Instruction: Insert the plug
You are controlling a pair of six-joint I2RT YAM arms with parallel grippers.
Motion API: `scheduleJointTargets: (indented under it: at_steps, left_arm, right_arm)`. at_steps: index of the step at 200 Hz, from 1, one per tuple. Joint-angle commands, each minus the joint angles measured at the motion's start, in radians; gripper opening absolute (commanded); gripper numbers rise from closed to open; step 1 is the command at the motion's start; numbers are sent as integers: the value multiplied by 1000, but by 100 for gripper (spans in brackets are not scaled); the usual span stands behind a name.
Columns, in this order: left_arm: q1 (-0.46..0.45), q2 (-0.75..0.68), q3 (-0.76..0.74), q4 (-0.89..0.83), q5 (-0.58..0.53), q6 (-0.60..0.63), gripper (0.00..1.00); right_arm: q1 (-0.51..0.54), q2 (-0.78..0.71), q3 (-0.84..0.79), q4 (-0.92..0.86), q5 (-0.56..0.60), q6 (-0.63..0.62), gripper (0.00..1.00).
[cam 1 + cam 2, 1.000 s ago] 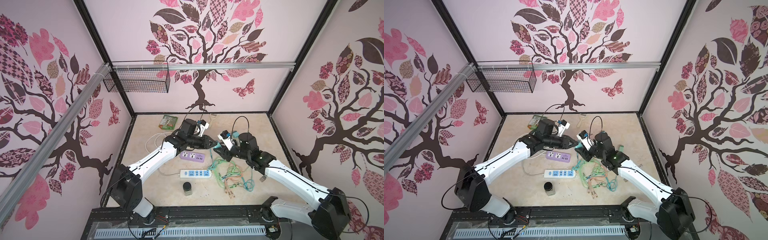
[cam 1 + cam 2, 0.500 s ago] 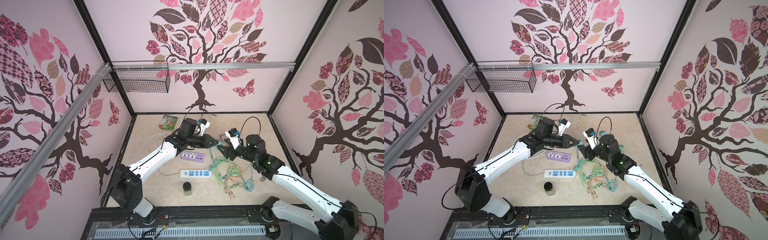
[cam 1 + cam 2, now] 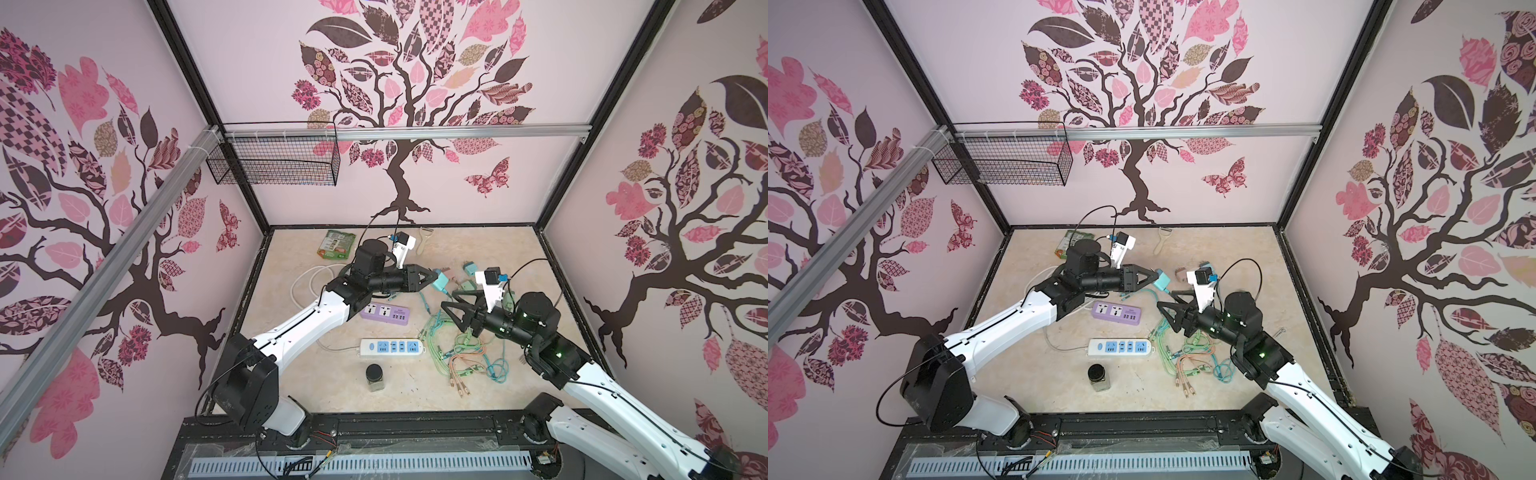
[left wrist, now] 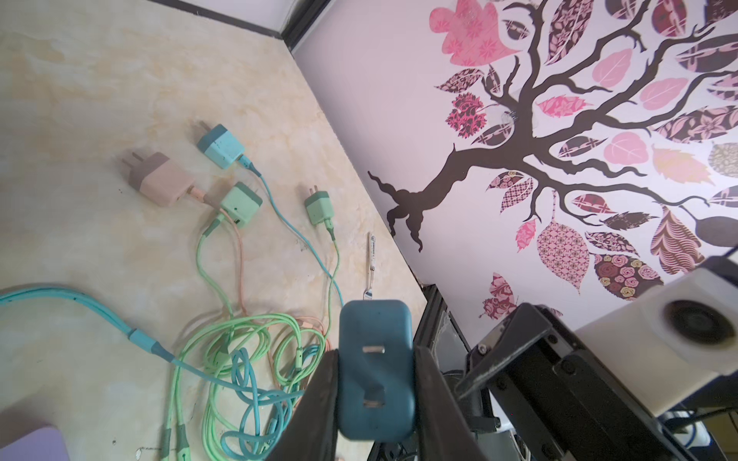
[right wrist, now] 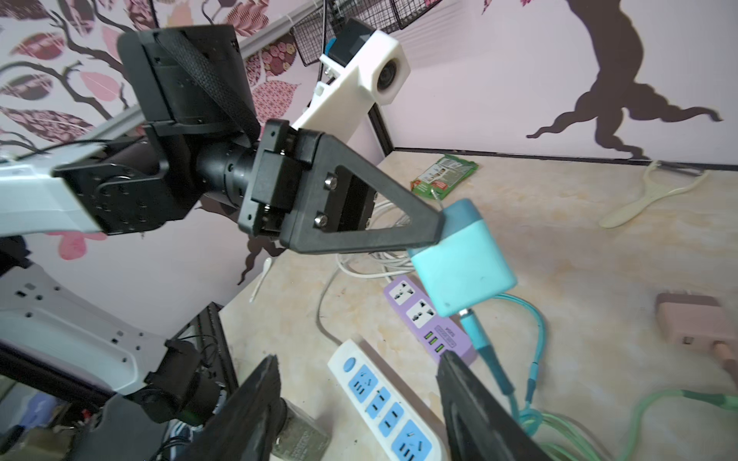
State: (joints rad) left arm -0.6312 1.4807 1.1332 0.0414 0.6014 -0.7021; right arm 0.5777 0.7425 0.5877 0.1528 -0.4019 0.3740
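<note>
The blue plug, probably light, rigid and smooth with a limp cable, hangs above the table's middle, its flat sides pinched near the prongs by the left fingers, while the right fingers stand spread, empty.

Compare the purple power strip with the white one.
Colour: the purple plastic power strip has white socket faces; the white plastic power strip has blue ones. Layout: the purple strip has two large sockets plus small ports; the white strip, a socket row and round blue button. Both lie flat, sockets up, nothing plugged in.
</note>
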Motion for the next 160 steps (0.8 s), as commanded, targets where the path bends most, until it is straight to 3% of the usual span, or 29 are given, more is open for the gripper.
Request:
scheduleJointTargets:
  at_steps: [1, 80, 136, 160]
  left_arm:
    - [-2, -51, -62, 213, -24, -63, 0]
    - [-2, -112, -238, 614, -9, -228, 0]
    - [-3, -138, -337, 815, 0, -289, 0]
    - [-6, -137, -370, 882, -17, -299, 0]
  right_arm:
    - [2, -27, -51, 203, -79, 151, 63]
    - [-2, 49, -169, 605, -169, 380, 60]
    - [-44, 130, -192, 808, -158, 529, 59]
    - [-46, 185, -150, 817, -152, 553, 57]
